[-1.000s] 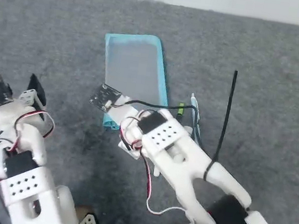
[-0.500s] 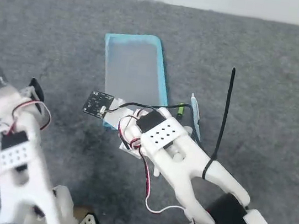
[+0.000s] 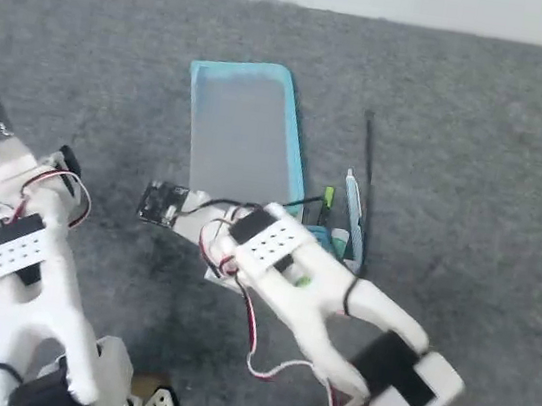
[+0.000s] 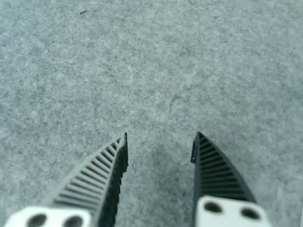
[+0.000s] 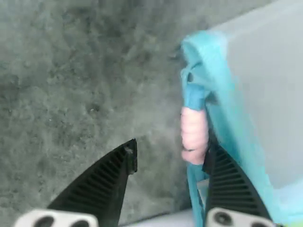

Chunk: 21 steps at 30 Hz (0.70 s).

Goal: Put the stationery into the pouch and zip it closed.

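Note:
The teal pouch (image 3: 246, 129) with a translucent front lies flat at mid-table. In the right wrist view its near corner (image 5: 222, 71) carries a pink zipper pull (image 5: 194, 135). My right gripper (image 5: 170, 156) is open at that corner, one fingertip (image 5: 214, 163) just beside the pull, the other over bare felt. A green pen (image 3: 327, 203), a white and blue pen (image 3: 353, 213) and a small teal item (image 3: 330, 240) lie on the felt right of the pouch. My left gripper (image 4: 161, 146) is open over bare grey felt at the table's left, holding nothing.
Grey felt (image 3: 482, 142) covers the whole table. A thin black cable (image 3: 365, 191) rises off the right arm (image 3: 301, 278) above the pens. The left arm (image 3: 27, 250) stands at the front left.
The right arm swung left and lower, carrying its wrist toward the pouch's near-left corner; its cable tipped left. The left arm lowered and its wrist moved leftward and away from the front edge.

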### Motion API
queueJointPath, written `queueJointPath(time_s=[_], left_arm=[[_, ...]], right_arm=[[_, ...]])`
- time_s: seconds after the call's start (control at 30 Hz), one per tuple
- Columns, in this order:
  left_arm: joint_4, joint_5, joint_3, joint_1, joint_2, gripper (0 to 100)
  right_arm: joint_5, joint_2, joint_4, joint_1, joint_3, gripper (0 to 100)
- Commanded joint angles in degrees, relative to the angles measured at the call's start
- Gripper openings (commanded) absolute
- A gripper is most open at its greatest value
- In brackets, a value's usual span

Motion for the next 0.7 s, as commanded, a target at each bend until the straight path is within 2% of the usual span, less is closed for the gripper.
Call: queueJointPath(time_s=[0.0,0.17,0.4,0.67], left_arm=[[-2.0,0.7,-3.6,0.1,-0.4,21],[-1.9,0.7,-3.6,0.1,-0.4,21],[-1.9,0.7,-3.6,0.1,-0.4,21],[-1.8,0.7,-3.6,0.4,-0.4,21]], right_arm=[[-0.2,2.7,-1.4,0.3,-5.6,22.4],[-3.0,7.6,-1.2,2.0,-9.9,19.9],[-7.7,9.4,-1.7,2.4,-12.0,0.5],[-14.0,-0.4,2.6,6.5,-11.3,0.6]])
